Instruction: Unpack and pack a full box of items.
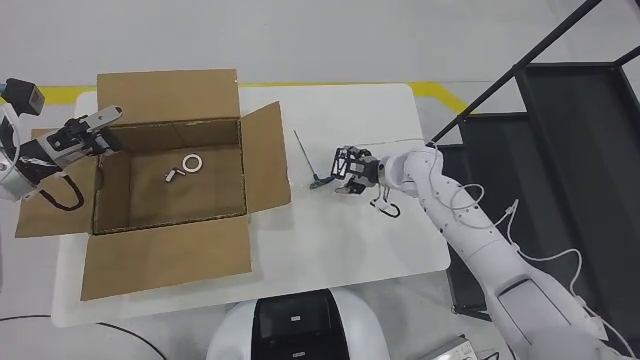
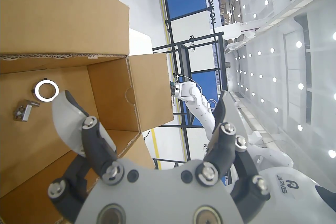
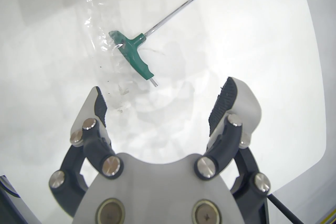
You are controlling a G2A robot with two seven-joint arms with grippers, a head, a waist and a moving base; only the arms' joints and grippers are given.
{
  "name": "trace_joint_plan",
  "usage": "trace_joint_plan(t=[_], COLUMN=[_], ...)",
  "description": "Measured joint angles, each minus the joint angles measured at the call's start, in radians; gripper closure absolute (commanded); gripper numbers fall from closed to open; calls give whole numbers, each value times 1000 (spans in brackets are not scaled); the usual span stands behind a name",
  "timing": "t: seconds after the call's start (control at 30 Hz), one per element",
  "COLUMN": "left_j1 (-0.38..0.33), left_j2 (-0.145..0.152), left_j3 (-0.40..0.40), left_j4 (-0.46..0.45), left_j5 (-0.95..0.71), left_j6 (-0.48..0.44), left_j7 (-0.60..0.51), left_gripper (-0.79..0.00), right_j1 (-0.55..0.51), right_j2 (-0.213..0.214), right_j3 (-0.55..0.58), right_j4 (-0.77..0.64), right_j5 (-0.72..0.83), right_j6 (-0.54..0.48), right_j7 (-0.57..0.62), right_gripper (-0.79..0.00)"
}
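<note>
Right end effector [image 3: 162, 89] hangs wide open and empty just beside the green hex key [image 3: 132, 53] on the worktop [image 1: 350, 110], while the left end effector [image 2: 143, 104], also open and empty, sits at the box [image 1: 170, 132] edge, ring [image 2: 46, 91] and bracket [image 2: 23, 110] inside.

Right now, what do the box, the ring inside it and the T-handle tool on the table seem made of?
Box: corrugated cardboard, matte brown; fluting shows along a cut edge. Ring: likely metal, bright silvery sheen. T-handle tool: green handle looks like plastic, shaft like polished steel, mirror glint.
</note>
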Motion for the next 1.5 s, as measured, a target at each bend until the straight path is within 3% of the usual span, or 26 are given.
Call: trace_joint_plan(t=[0.1,0.33,0.4,0.43,0.5,0.63,0.87,1.03,1.1,1.2,1.5], left_j1=[0,0,0,0,0,0,0,0,0,0,0], left_j2=[0,0,0,0,0,0,0,0,0,0,0], left_j3=[0,0,0,0,0,0,0,0,0,0,0], left_j4=[0,0,0,0,0,0,0,0,0,0,0], left_j5=[0,0,0,0,0,0,0,0,0,0,0], left_j6=[0,0,0,0,0,0,0,0,0,0,0], left_j7=[0,0,0,0,0,0,0,0,0,0,0], left_gripper=[-785,-785,-785,-785,-785,-785,-785,-785,-785,-785,-785], right_j1=[25,106,128,137,158,194,240,261,266,272,296], right_j2=[-3,-24,-32,-36,-46,-67,-98,-115,-120,-128,-158], right_j3=[-46,-120,-143,-154,-176,-211,-257,-289,-298,-309,-347], right_j4=[1,102,131,143,174,231,308,341,351,359,391], right_j5=[-106,-182,-198,-205,-215,-220,-229,-246,-252,-253,-255], right_j6=[-1,0,2,1,4,21,37,23,24,27,18], right_j7=[-9,-136,-165,-173,-185,-193,-194,-210,-216,-225,-229], right_gripper=[-785,-785,-650,-671,-570,-474,-493,-582,-536,-400,-296])
